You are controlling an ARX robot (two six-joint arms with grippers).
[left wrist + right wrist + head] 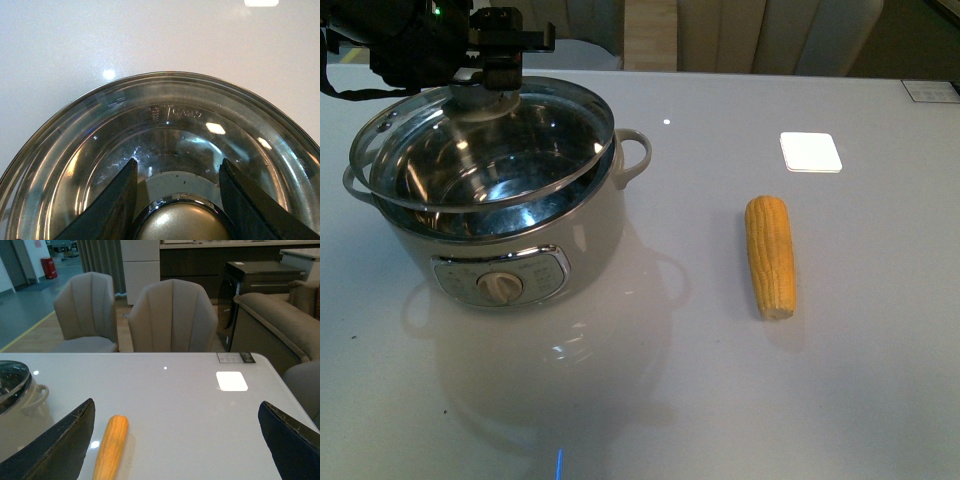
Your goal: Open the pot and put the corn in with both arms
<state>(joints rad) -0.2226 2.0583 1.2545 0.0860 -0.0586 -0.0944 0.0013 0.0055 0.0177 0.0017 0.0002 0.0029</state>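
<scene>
Left tool (pixel 503 80) is clamped on the knob (pixel 182 222) of the glass lid (pixel 485 150), fingers (pixel 107 210) pressed to either side of it per left wrist view. Lid hangs tilted over the pot (pixel 510 250), clear of the rim on the side toward the corn; can't tell if the far-left edge touches. Prob. mid-lift: gripping by the knob keeps the glass centred under the tool and hands the other arm an open mouth. Steel inside shows through the glass, looks empty. Pot sits at the left of the bench (pixel 650 400), dial facing the robot. Corn cob (pixel 770 257) lies flat on the bench well to the right of the pot, not touching anything, w/ one end toward the robot. Right tool (pixel 176 410) is spread wide, holding nothing, up off the bench, w/ the cob low betw. its fingers (pixel 55 445) in right wrist view and one loop handle (pixel 37 392) of the pot at the edge. It's not in front view. Judgement: opening roughly half done, corn step not begun. Next needs the lid carried away from the mouth and the right tool down across the cob's middle. Risk: the tapered cob rolls.
</scene>
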